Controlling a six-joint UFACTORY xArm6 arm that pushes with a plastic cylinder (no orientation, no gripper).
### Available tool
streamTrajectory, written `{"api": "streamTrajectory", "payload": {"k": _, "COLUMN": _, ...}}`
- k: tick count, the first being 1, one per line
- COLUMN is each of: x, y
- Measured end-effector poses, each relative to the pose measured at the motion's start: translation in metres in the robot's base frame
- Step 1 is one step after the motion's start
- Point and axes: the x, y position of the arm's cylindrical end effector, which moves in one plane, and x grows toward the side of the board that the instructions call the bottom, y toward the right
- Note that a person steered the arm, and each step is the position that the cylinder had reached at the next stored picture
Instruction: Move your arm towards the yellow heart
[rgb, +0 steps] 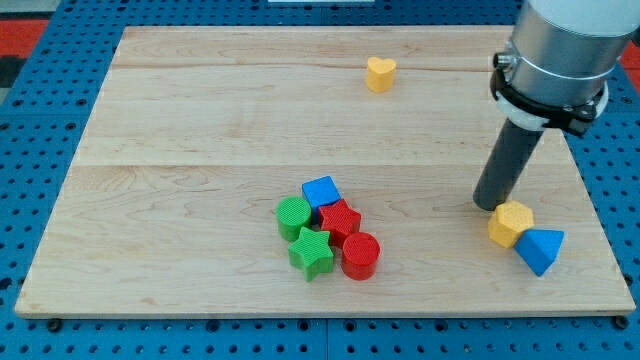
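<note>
We see my tip (487, 205) near the board's (200, 120) right edge, just beside the yellow block (510, 222). There are no jaws, only a rod. The yellow heart (380, 73) sits near the top edge, well apart.

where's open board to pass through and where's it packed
Bare patches: the view's left half above the green cylinder, and the wide band between the yellow heart and the cluster. Crowded: the blue cube, red blocks, green star; also my tip beside the yellow block and blue triangle.
</note>
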Motion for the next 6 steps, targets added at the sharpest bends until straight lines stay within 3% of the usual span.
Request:
{"api": "streamTrajectory", "payload": {"k": 1, "x": -0.001, "y": -0.002}}
{"api": "streamTrajectory", "payload": {"k": 2, "x": -0.017, "y": -0.058}}
{"api": "streamTrajectory", "payload": {"k": 4, "x": -0.148, "y": -0.207}}
{"api": "streamTrajectory", "payload": {"k": 5, "x": -0.218, "y": -0.229}}
{"api": "streamTrajectory", "payload": {"k": 6, "x": -0.231, "y": -0.182}}
